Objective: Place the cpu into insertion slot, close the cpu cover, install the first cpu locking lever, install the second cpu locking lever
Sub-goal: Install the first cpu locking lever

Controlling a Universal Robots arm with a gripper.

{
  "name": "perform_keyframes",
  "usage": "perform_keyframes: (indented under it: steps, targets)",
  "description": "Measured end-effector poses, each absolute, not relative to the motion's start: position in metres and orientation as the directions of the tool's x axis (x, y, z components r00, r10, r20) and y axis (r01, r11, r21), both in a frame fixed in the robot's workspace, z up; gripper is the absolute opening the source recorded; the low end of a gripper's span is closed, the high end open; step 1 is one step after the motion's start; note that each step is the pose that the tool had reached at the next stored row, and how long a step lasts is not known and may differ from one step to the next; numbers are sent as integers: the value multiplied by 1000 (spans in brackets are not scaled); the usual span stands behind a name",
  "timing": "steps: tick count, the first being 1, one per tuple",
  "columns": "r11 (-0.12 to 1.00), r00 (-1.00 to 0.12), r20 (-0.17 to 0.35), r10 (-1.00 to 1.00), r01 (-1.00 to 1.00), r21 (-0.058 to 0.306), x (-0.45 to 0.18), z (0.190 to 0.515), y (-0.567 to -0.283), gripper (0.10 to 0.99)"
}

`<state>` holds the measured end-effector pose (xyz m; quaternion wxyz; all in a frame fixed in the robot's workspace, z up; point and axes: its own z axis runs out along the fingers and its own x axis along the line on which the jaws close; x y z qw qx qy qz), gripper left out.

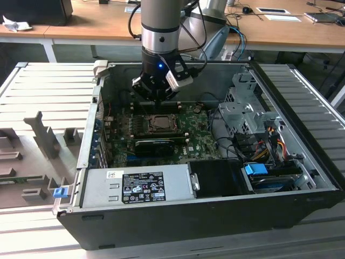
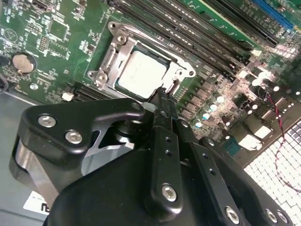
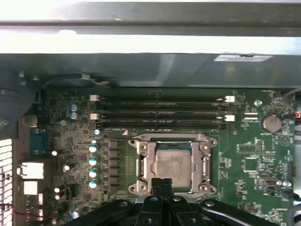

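The jaws are clenched tight, gripping nothing, with their tips at one edge of the insertion slot [image 3: 210, 141], by the cpu cover [image 3: 145, 162]. The cpu [image 3: 173, 164] lies flat in the slot, framed by the lowered cover. Memory slots [image 3: 160, 113] run close along the opposite edge, and capacitors [image 3: 93, 161] line a third. The motherboard [image 1: 202, 141] sits deep between the walls of the case [image 1: 215, 221].

The board [image 1: 199, 137] lay flat in the case [image 1: 215, 226]. The cpu [image 3: 173, 165] sat on the board, inside the window of the cover [image 3: 141, 162]. The memory slots [image 3: 160, 113] ran just beside the cover. The gripper [image 3: 162, 182] hung over the cover's edge. The drive cage [image 1: 242, 108] stood on the exterior view's right of the board.
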<state>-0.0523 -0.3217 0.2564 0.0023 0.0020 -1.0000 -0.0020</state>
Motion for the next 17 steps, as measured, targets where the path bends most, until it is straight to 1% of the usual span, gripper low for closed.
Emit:
perform_keyframes:
  steps: [3, 5, 6, 7, 12, 17]
  targets:
    - [999, -999, 5, 40, 40, 5, -53, 255, -322, 106]
    - [999, -999, 6, 39, 39, 35, -55, 255, -322, 106]
    - [997, -999, 7, 38, 39, 73, -57, 255, -322, 106]
    - [995, -999, 7, 37, 38, 91, -59, 254, -322, 106]
    - [995, -1000, -9, 20, 19, 95, -65, 251, -322, 106]
    - [995, -1000, -13, 20, 18, 95, -88, 251, -322, 106]
